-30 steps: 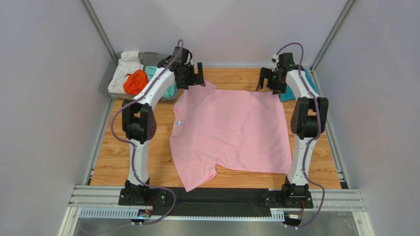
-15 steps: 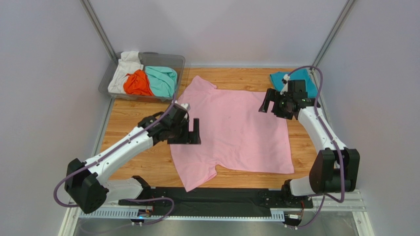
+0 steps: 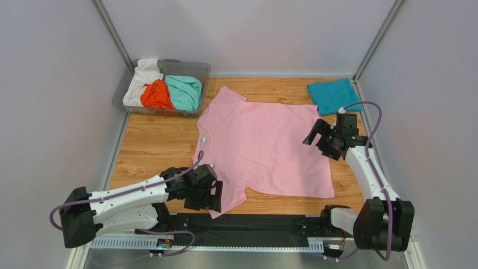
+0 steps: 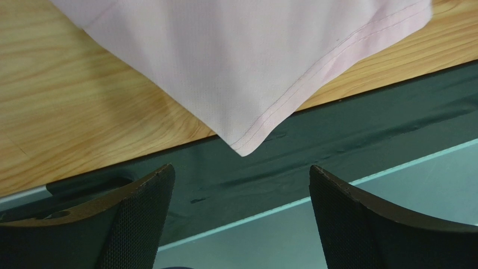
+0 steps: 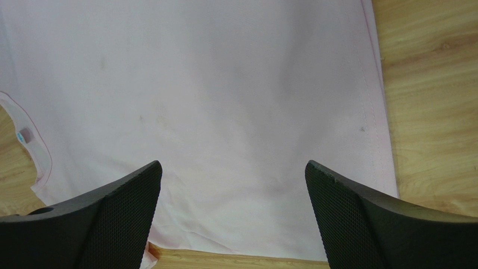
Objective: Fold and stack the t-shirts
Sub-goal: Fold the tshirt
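Pink t-shirt [image 3: 263,148] near low, splayed left hand [image 4: 240,171]

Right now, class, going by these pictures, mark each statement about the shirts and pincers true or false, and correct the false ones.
1. The pink shirt lies spread out on the table. True.
2. The left pincer grips the pink shirt. False: it is open, holding nothing.
3. The blue shirt lies folded at the table's far right corner. True.
4. The orange shirt lies on the table. False: it is in the bin.
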Tool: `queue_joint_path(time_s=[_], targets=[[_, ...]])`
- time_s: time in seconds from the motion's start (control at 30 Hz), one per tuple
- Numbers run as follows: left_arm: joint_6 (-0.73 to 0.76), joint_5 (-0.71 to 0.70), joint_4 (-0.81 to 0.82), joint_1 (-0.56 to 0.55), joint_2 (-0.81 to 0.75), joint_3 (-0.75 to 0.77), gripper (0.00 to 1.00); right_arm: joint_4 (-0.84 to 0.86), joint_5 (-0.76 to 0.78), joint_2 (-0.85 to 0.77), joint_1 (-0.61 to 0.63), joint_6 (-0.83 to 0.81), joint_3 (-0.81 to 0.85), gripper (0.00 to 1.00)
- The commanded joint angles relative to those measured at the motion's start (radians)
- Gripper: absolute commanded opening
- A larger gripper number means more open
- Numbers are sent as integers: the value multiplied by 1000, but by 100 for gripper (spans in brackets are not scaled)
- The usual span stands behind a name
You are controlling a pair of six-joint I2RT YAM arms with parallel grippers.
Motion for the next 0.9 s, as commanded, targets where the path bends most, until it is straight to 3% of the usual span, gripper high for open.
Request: queue_joint_path(time_s=[0.0,0.17,0.33,0.53,0.87], targets=[[-107,7,53,-51,3,-17,93,-5,40,-61,-3,49,-26,100],[-127,7,107,-92,84,-23,76,-38,169,-173,-3,67,-68,100],[-173,4,117,-113,132,-55,68,-106,290,-247,-3,72,-64,100],[-166,1,178,-122,184,-58,59,-134,326,-293,-5,151,-105,100],[-157,18,198,-124,265,-50,15,-281,301,-399,-5,374,-199,100]])
